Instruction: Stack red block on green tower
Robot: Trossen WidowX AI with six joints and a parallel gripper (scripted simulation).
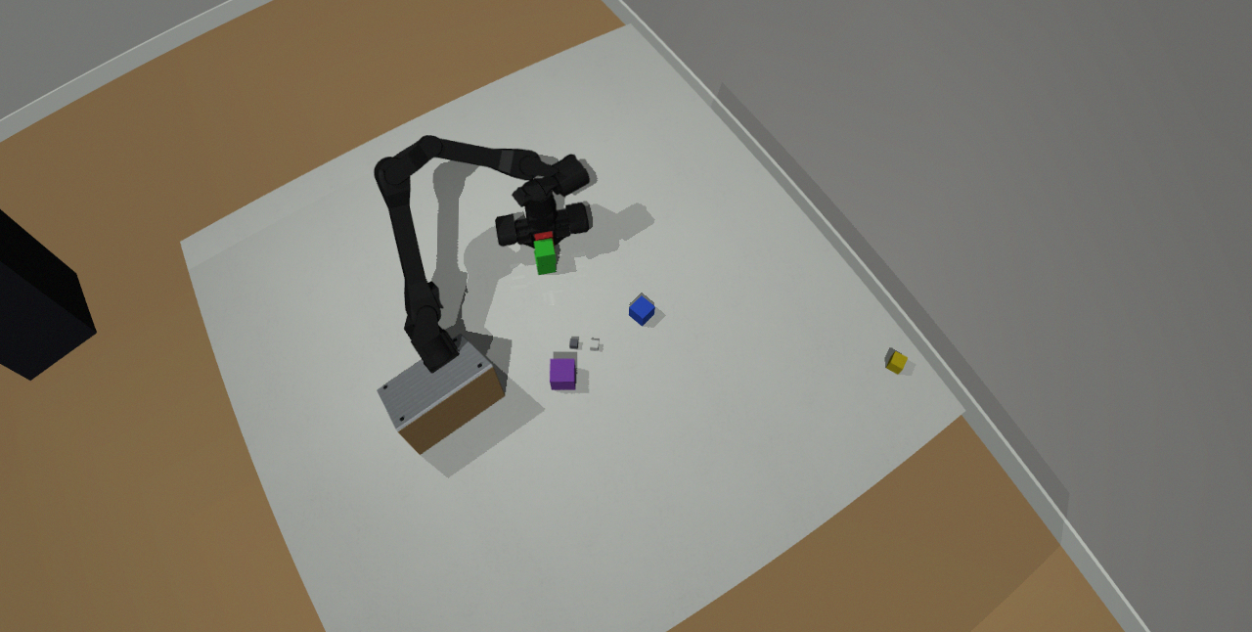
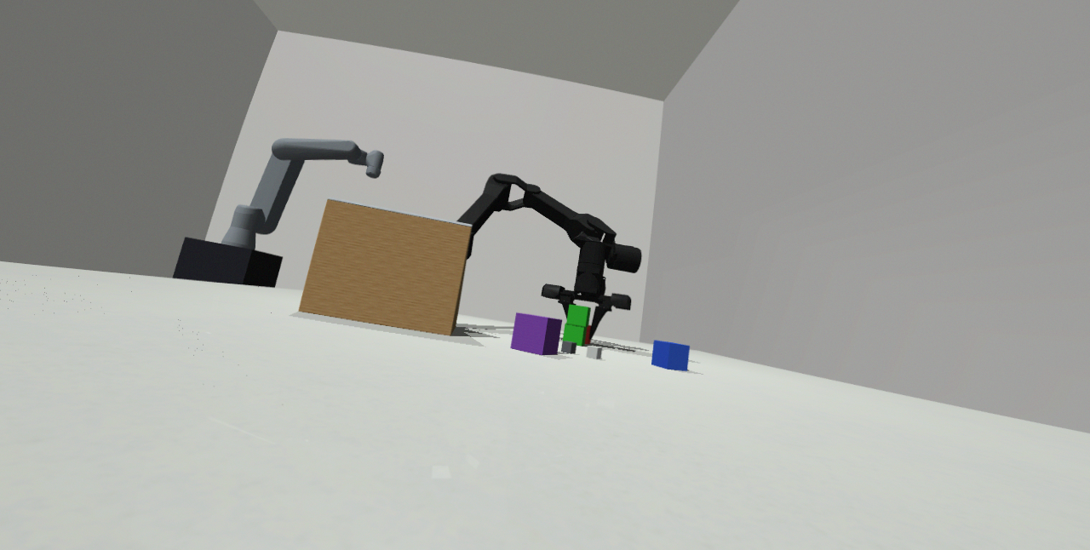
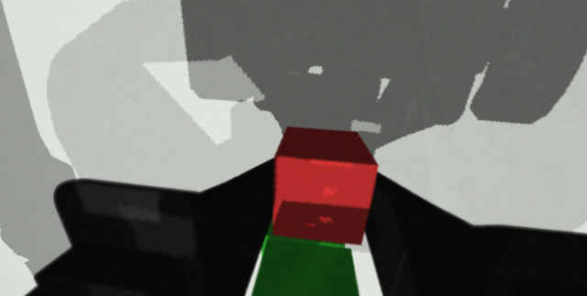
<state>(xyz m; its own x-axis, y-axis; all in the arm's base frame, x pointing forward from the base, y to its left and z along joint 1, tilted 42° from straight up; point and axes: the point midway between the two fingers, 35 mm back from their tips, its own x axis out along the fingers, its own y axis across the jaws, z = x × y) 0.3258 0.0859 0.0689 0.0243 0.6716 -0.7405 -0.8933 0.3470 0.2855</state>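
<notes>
We have our black parallel-jaw gripper (image 3: 325, 204) clamped on the small red cube (image 3: 325, 185), one dark finger pressed against each of its side faces in the wrist view. The red cube sits low, on the white mat (image 1: 700, 453) as far as we can judge, just beside the tower of two stacked green cubes (image 1: 545, 255), on the tower's far side as the top view shows it. Whether cube and tower touch we cannot tell, but the gap is slight at best.

That closeness is our main worry. If we lift at a slant or swing toward the tower too early, the red cube or a finger could rub the upper green cube and push it off the lower one. A straight rise until we are above the tower top looks like the safer course.

The second risk is the hold itself. The fingers seem to bear on the nearer part of the cube's sides, so it might pivot or slip during the lift and arrive tilted. Set down askew or off-centre, it could slide off the narrow top or tip the tower.

Finally, opening while pressing down, or with a finger brushing the green stack, might drag everything over. The large purple cube (image 1: 561, 372), the blue cube (image 1: 642, 309) and the small yellow cube (image 1: 895, 361) lie well apart and should not interfere.
</notes>
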